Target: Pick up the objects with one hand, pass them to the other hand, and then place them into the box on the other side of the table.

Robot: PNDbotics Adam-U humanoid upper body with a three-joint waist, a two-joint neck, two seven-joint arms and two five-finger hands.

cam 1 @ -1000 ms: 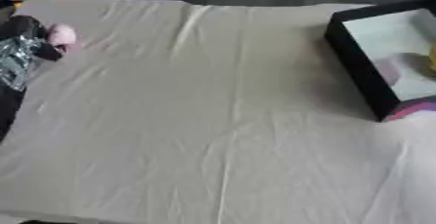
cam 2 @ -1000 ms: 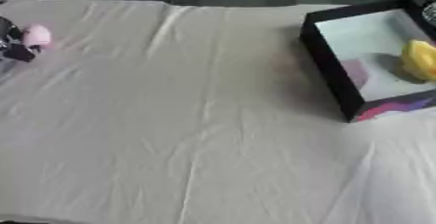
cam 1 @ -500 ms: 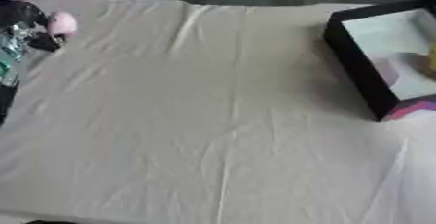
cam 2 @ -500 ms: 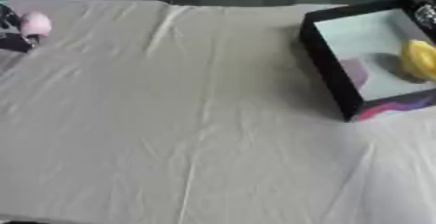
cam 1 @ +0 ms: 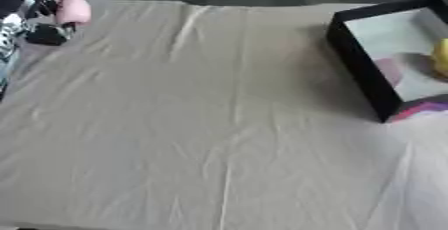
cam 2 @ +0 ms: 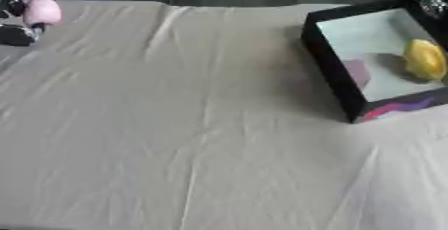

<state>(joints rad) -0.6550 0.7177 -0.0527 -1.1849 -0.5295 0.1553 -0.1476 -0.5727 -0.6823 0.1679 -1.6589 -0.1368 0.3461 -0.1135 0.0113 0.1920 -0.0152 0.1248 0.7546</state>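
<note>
A pink rounded object (cam 1: pixel 72 9) is at the table's far left corner, held in my left hand (cam 1: pixel 33 24), whose dark fingers curl round it from the left edge. The black box (cam 2: pixel 328 69) with a pale inside stands at the right. In it lie a yellow object (cam 2: pixel 424 59) and a pinkish patch (cam 2: pixel 357 71). A dark shape with a shiny spot, my right hand (cam 2: pixel 433 1), shows at the box's far corner, too cut off to read.
A wrinkled beige cloth (cam 1: pixel 210 124) covers the whole table. Its far edge runs along the top, with dark floor beyond. A purple and pink pattern (cam 2: pixel 398 108) marks the box's near wall.
My left hand has carried the pink object upward and a little to the right. The box and the yellow object have stayed put.
</note>
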